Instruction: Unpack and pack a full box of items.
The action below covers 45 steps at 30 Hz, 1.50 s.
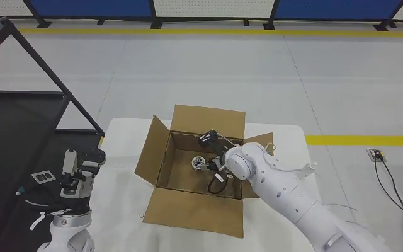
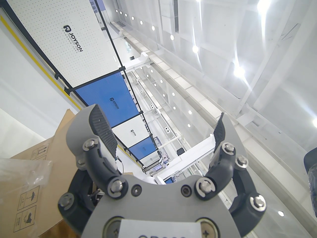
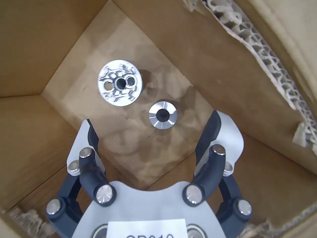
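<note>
My right gripper [image 3: 151, 118], jaws spread, hangs inside the cardboard box [image 1: 208, 120] over a perforated metal disc [image 3: 120, 86] toward the floor's 9 o'clock, a small chamfered bushing [image 3: 162, 115] beside it. My left gripper [image 2: 158, 111], likewise spread, sits at the box's 9 o'clock.

Partly hidden under the right arm [image 1: 277, 183]: floor of the box [image 1: 195, 211] toward 3 o'clock. Too small to make out from above: holes and pattern of the metal disc [image 1: 199, 164]. Cropped by the left wrist view's edge: clear plastic wrap [image 2: 22, 172] and a dark object [image 2: 310, 164], not identifiable.
</note>
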Available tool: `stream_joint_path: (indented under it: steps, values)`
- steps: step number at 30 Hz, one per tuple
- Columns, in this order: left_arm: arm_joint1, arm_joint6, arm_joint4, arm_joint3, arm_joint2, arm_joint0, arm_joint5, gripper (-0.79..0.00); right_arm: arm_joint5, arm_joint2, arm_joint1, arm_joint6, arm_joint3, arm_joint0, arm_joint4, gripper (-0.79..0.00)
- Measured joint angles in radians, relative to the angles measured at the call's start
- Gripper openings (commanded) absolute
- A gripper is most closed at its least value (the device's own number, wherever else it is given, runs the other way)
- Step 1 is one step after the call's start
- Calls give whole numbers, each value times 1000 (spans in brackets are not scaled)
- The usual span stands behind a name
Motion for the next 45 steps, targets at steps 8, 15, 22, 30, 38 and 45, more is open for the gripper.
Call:
stream_joint_path:
  steps: [8, 15, 22, 30, 38, 45]
  values:
    - [0, 0, 0, 0, 0, 0, 0, 0, -35, -30, -63, -24, 168, 31, 6, -135]
    - [0, 0, 0, 0, 0, 0, 0, 0, -52, -42, -104, -42, 242, 40, 3, -453]
    - [0, 0, 0, 0, 0, 0, 0, 0, -78, -44, -138, -45, 303, 45, 7, -699]
    - [0, 0, 0, 0, 0, 0, 0, 0, -171, 2, -143, -36, 299, 66, 50, -785]
    - [0, 0, 0, 0, 0, 0, 0, 0, -178, 167, -24, 38, 4, -11, -1, -785]
    - [0, 0, 0, 0, 0, 0, 0, 0, -69, 484, 132, 166, -669, -357, -188, -785]
